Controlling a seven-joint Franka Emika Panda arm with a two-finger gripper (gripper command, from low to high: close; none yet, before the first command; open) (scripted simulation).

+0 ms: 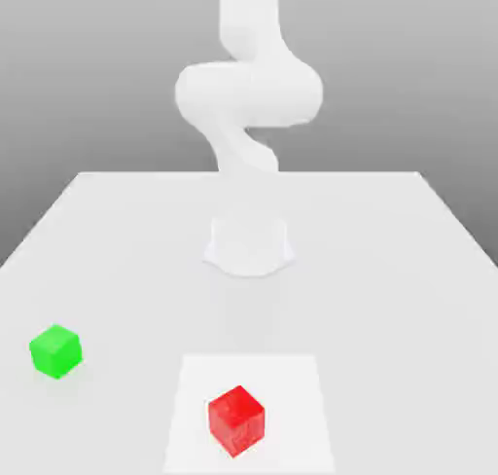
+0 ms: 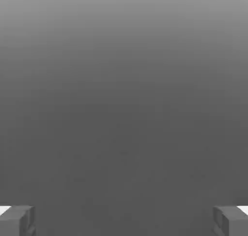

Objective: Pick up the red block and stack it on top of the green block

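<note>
The red block (image 1: pixel 236 420), a small glossy cube, rests on the white table near its front edge, slightly left of centre in the exterior view. Well off to its left, and a little further back, sits the green block (image 1: pixel 55 350), a cube of about the same size. The two blocks are apart and nothing touches them. In the hand view my gripper (image 2: pixel 124 220) is open. Its two grey fingertips (image 2: pixel 17 220) stand far apart against a plain grey background, with nothing between them.
The arm's round base (image 1: pixel 249 246) stands mid-table behind the blocks, and its white links rise out of the exterior view's top. A lighter square patch (image 1: pixel 292 385) on the table (image 1: pixel 389 269) lies under the red block.
</note>
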